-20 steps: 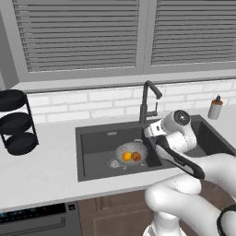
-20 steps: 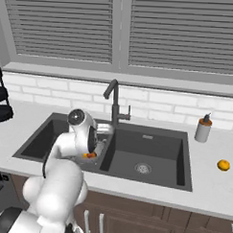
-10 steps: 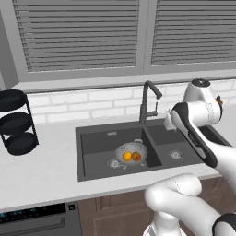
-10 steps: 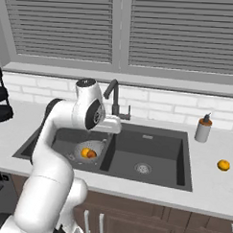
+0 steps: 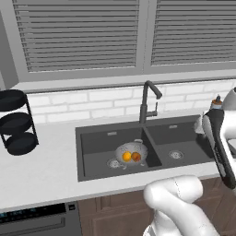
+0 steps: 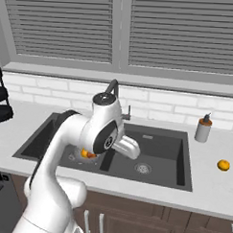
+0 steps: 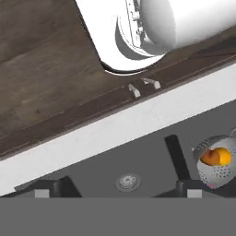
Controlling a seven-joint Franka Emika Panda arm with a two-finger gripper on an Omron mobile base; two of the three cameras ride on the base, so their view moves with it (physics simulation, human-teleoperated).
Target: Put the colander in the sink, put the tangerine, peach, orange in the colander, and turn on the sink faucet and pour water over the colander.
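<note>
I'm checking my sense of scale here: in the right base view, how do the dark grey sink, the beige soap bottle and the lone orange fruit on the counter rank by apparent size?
1. Dark grey double-basin sink
2. Small beige soap bottle
3. Round orange fruit on the white counter, clearly smallest, though it sits nearer the camera than the bottle.

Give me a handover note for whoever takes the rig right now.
Tool: open, holding nothing, up over the sink.
Colander: in the left basin, two fruits inside.
Third fruit: on the counter, right of the sink, past the soap bottle.
Faucet: behind the divider, no water running.
Done: colander placed, two fruits in.
Left: fetch the last fruit, drop it in, turn on the faucet over the colander.
</note>
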